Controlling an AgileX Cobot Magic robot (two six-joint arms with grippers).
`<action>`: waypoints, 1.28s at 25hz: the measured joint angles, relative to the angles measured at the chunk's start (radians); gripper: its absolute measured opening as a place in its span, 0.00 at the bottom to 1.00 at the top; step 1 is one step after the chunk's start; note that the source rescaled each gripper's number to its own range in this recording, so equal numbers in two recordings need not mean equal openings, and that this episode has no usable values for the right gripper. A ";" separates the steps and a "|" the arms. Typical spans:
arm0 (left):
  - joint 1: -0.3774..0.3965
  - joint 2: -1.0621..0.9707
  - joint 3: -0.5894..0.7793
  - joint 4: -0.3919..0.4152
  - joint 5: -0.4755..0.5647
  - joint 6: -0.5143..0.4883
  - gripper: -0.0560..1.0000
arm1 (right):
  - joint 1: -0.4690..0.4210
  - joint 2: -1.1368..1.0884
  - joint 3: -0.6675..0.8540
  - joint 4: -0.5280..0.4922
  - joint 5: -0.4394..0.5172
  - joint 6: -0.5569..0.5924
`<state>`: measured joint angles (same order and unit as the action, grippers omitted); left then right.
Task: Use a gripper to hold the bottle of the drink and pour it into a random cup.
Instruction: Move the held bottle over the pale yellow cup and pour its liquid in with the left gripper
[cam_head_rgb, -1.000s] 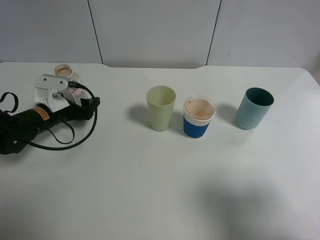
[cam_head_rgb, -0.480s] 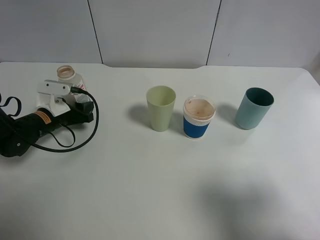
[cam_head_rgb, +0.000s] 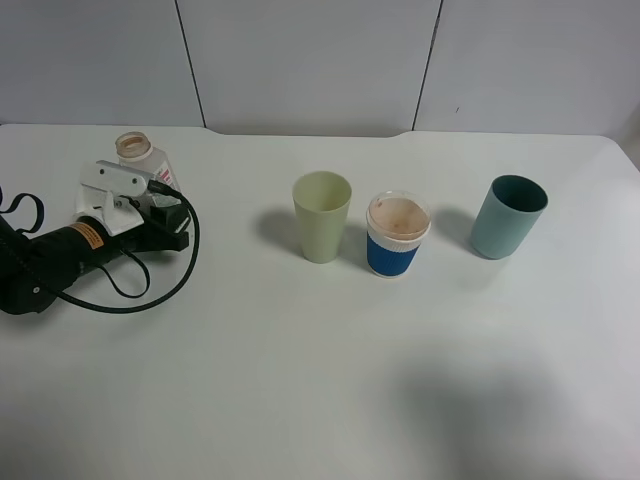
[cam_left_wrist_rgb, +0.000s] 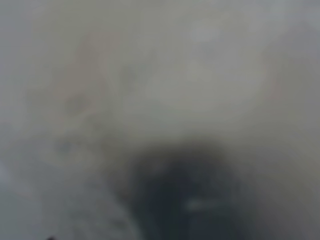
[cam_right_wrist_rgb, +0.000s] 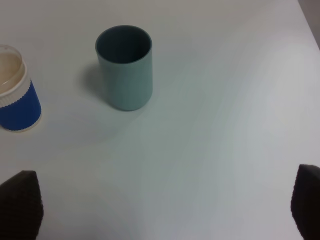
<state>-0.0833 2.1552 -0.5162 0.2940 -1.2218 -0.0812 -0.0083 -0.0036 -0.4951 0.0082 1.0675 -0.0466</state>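
Two jaws of my left gripper have just come together on the bottle, which stands mouth-up at the table's far left. My wrist camera shows only blur. I judge the grasp made, so lifting comes next. Well to the right waits the yellow-green cup, then a blue-banded cup and a teal tumbler. The white table is matte, with grey wall panels beyond.
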 joint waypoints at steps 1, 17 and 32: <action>0.000 -0.006 0.000 0.009 0.003 -0.015 0.07 | 0.000 0.000 0.000 0.000 0.000 0.000; 0.000 -0.287 0.002 0.151 0.195 -0.072 0.07 | 0.000 0.000 0.000 0.000 0.000 0.000; -0.127 -0.402 0.003 0.270 0.453 -0.173 0.07 | 0.000 0.000 0.000 0.000 0.000 0.000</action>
<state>-0.2104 1.7533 -0.5135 0.5638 -0.7684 -0.2546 -0.0083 -0.0036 -0.4951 0.0082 1.0675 -0.0466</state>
